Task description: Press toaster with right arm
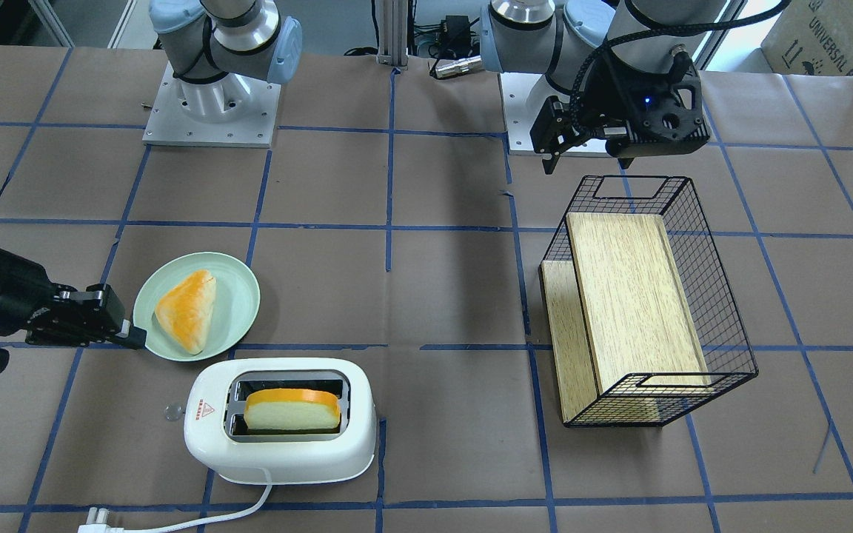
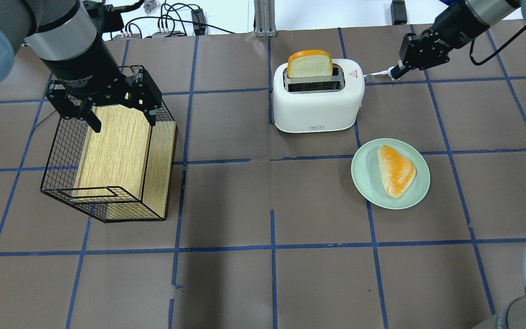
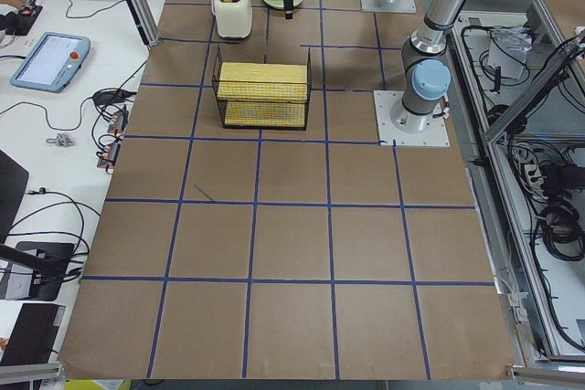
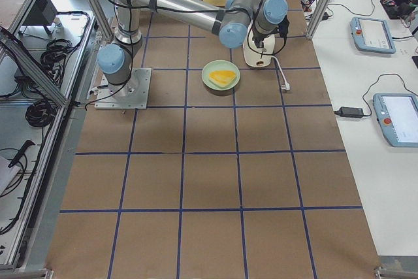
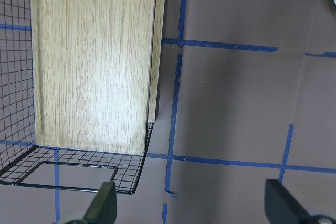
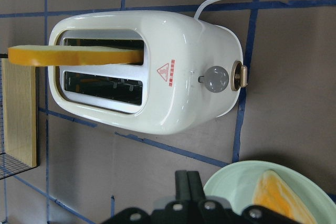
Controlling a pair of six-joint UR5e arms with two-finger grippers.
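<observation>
The white toaster stands on the brown table, on the robot's right side, just behind a green plate. A slice of bread sticks up out of one slot. Its bottom part is hidden inside. The other slot looks dark. A three-corner piece of bread lies on the plate.

The right gripper hangs high beside the end of the toaster where the small clear knob is. It is near the knob but does not touch it. Its two thin fingers are pressed together with nothing between them. Most of that arm is cut off at the picture's edge.

The white cord runs off the toaster, and its plug is partly cut off.

Far over on the other side, the left gripper hangs above a black wire basket with a wooden box inside. Its fingers are spread wide and hold nothing.
</observation>
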